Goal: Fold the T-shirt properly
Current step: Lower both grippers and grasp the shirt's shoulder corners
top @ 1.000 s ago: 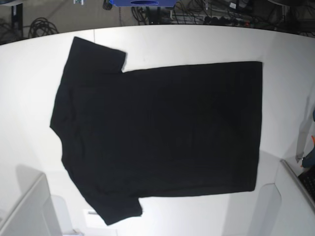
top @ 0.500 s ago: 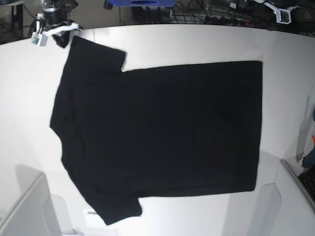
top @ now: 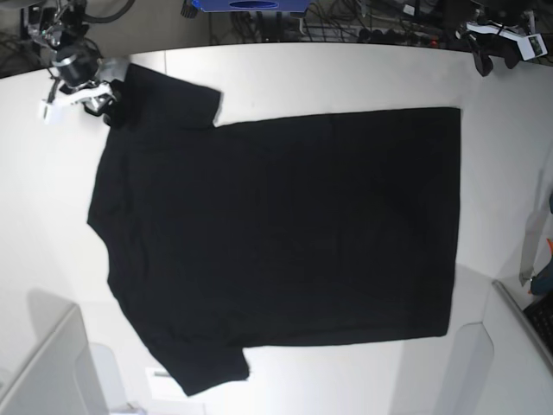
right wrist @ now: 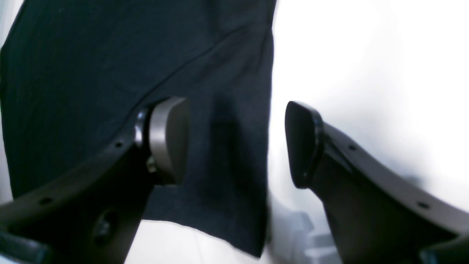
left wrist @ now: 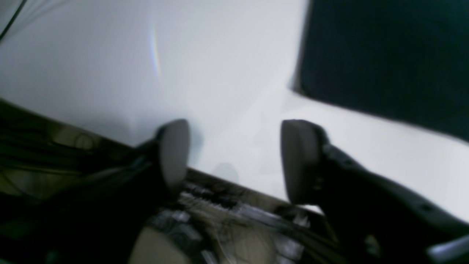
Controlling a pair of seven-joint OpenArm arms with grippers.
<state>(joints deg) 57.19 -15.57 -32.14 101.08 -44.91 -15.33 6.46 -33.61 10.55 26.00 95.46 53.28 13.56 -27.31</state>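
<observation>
The black T-shirt (top: 276, 233) lies spread flat on the white table (top: 346, 78), plain side up, with its sleeves at the left and its hem at the right. My right gripper (top: 110, 102) hovers open over the far sleeve (right wrist: 110, 73), one finger above the cloth and one past its edge. In the right wrist view, that gripper (right wrist: 236, 143) has nothing between its pads. My left gripper (top: 494, 59) is open above the table's far right edge, clear of the shirt. In the left wrist view, the shirt's hem corner (left wrist: 384, 55) lies beyond that gripper (left wrist: 234, 159).
Grey box-like units stand at the near left (top: 43, 372) and near right (top: 510, 346) corners. Cables (top: 73, 43) and a blue object (top: 251, 4) lie beyond the far table edge (left wrist: 227, 183).
Both arms have come into the base view at the far corners. The right arm has moved over the far sleeve. The shirt has not moved.
</observation>
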